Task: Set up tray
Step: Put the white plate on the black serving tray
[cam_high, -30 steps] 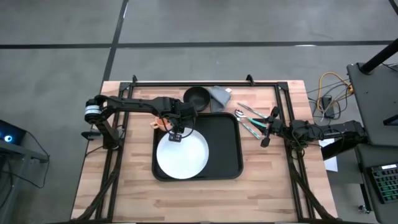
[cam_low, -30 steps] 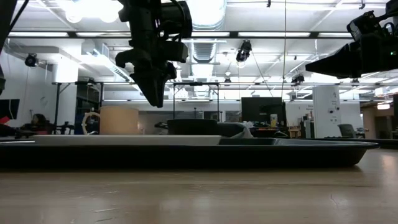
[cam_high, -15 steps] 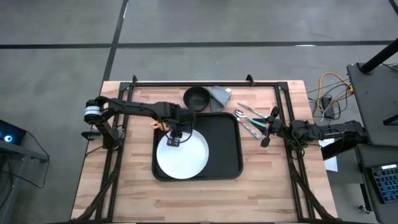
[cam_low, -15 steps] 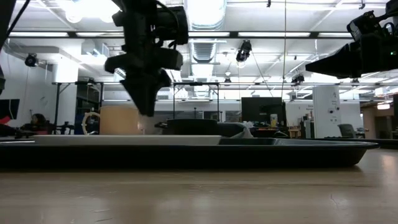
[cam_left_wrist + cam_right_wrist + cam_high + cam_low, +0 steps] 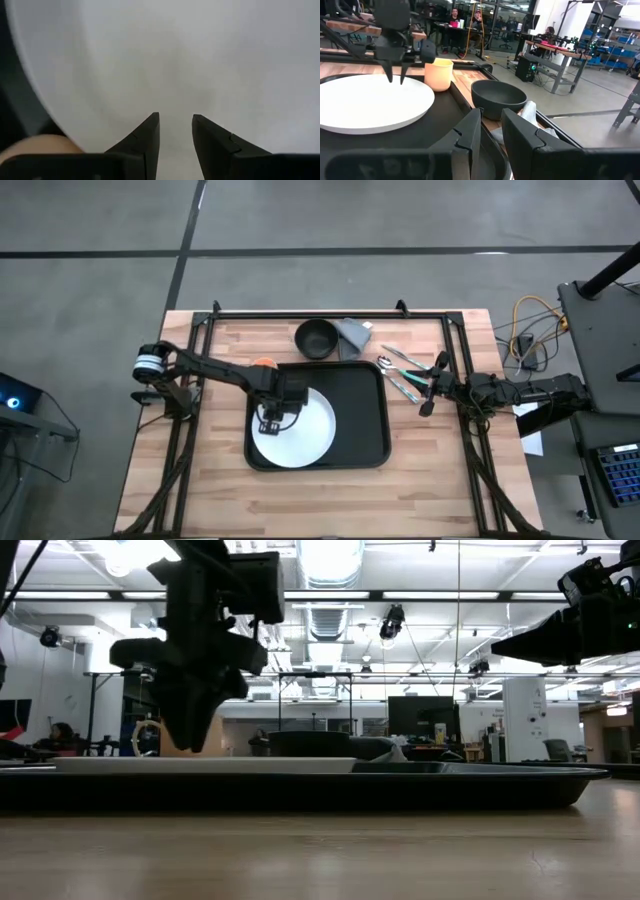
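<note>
The black tray [image 5: 360,410] lies in the middle of the table. A round white plate [image 5: 305,435] rests flat on its left half. My left gripper [image 5: 272,420] points down just above the left part of the plate [image 5: 200,50], open, with nothing between its fingers; the right wrist view shows its tips [image 5: 395,77] clear of the plate. An orange cup [image 5: 263,363] stands at the tray's far left corner. My right gripper [image 5: 430,387] waits at the right edge of the table, level, with a narrow empty gap between its fingers [image 5: 490,145].
A small black bowl [image 5: 317,338] and a grey cloth [image 5: 352,332] lie on the wood beyond the tray's far edge. Cutlery [image 5: 400,375] lies right of the tray, beside my right gripper. The tray's right half is bare. A metal frame [image 5: 330,312] borders the table.
My left gripper has moved from near the cup at the tray's far left corner toward the near edge of the table and down, and now hangs low over the plate. Its fingers have kept the same gap. The plate, cup and tray have not moved.
</note>
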